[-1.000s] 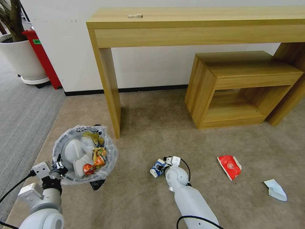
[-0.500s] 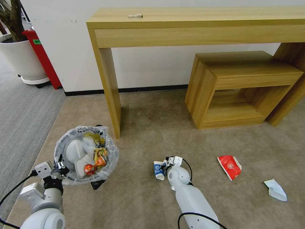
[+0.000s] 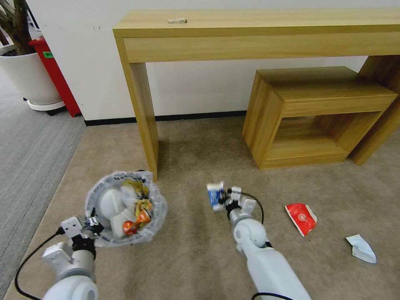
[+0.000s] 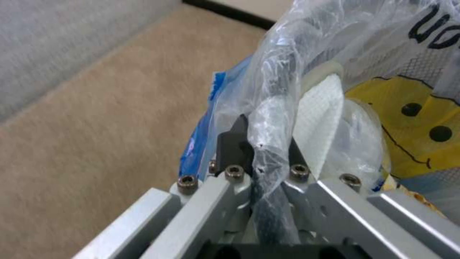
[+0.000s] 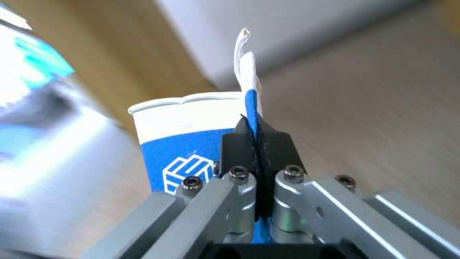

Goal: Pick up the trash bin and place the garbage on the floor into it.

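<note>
**Carton in the air, bin held out to meet it**

The floor (image 3: 200,158), a beige carpet, runs under a long wooden console table (image 3: 258,31) and a lower wooden bench (image 3: 316,112).

On the robot's left, the trash bin (image 3: 125,208) is held off the carpet by the left gripper (image 3: 92,224), whose fingers are pinched together on the rim and its crinkly bag liner (image 4: 273,118). The grip takes in a thin edge of rim and plastic; if the bag slips over the rim, the bin could tilt or drop and spill its load.

The bin looks well filled: two white slippers (image 3: 113,205) lie inside, with yellow and orange wrappers (image 3: 137,206) piled on top. Little room is left, so anything dropped onto the heap may roll back out.

The right gripper (image 3: 227,201) is clamped on a thin flap of the blue-white carton (image 3: 215,195), held above the carpet between bin and bench, well apart from the bin. The carton appears to hang by that flap alone, which might tear or slide free during a swing.

A red paper box (image 3: 301,218) and a pale-blue scrap (image 3: 361,248) lie on the carpet to the right.
</note>
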Tool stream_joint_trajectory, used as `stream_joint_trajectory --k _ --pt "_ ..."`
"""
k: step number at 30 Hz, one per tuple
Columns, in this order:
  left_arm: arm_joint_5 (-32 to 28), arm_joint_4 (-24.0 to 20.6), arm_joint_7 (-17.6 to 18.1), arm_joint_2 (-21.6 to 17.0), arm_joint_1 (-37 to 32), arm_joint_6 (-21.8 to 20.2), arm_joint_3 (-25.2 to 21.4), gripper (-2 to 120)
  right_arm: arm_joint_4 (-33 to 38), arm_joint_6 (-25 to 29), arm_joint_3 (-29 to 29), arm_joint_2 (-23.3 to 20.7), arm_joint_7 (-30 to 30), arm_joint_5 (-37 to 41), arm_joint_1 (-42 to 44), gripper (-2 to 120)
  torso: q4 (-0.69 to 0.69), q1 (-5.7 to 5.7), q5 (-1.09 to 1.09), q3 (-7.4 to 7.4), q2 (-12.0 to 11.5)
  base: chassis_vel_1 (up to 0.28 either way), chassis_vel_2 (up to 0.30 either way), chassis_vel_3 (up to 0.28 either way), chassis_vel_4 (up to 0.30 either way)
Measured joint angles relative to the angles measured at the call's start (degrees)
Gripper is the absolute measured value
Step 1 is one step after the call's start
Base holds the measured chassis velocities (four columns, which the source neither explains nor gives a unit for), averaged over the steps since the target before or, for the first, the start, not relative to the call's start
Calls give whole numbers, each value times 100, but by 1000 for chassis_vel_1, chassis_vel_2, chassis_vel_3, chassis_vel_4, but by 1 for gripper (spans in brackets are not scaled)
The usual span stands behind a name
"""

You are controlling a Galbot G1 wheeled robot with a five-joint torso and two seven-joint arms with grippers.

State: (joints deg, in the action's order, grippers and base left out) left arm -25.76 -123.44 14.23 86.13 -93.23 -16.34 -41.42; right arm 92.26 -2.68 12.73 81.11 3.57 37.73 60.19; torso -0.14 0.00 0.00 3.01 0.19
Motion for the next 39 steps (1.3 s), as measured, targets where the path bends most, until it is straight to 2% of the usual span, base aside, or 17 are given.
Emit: stream_joint_trajectory --k 1,2,3,5,7,9,11,12,15,26,32,39 --pt "0 0 0 0 0 0 0 1 0 0 0 0 0 0 0 0 0 0 0 0 0 0 0 0 0" --pt "90 30 3 28 -6 -1 106 1 83 376 6 -22 488 86 12 0 1 0 0 0 0 0 0 0 0" --pt "90 30 3 28 -6 -1 106 1 83 376 6 -22 488 86 12 0 1 0 0 0 0 0 0 0 0" --pt "356 84 2 86 -9 12 422 1 68 961 -29 -20 1358 234 10 0 1 0 1 0 0 0 0 0 0" --pt "385 90 0 95 -9 13 460 1 55 1045 -40 -17 1507 283 8 0 1 0 0 0 0 0 0 0 0" --pt "618 156 -9 176 2 44 754 1 -91 1577 -129 29 2691 590 5 0 -1 0 1 0 0 0 0 0 0" --pt "764 209 -13 216 -14 82 908 1 -223 1811 -211 73 3341 533 1 0 0 0 0 0 0 0 0 0 0" --pt "764 209 -13 216 -14 82 908 1 -223 1811 -211 73 3341 533 1 0 0 0 0 0 0 0 0 0 0" --pt "952 231 -30 282 -77 135 1143 1 -499 1965 -365 93 3874 205 20 0 1 0 0 0 0 0 0 0 0" --pt "956 168 -34 320 -77 136 1253 1 -628 2053 -465 89 4103 -288 126 0 0 0 0 0 0 0 0 0 0" --pt "739 -50 -10 310 -108 79 1281 1 -658 2020 -413 58 4094 -567 168 21 0 0 0 0 0 0 0 0 0" --pt "56 -242 143 275 -127 -121 1278 1 -567 1981 -378 7 4049 -627 209 46 0 0 0 0 0 0 0 0 0"
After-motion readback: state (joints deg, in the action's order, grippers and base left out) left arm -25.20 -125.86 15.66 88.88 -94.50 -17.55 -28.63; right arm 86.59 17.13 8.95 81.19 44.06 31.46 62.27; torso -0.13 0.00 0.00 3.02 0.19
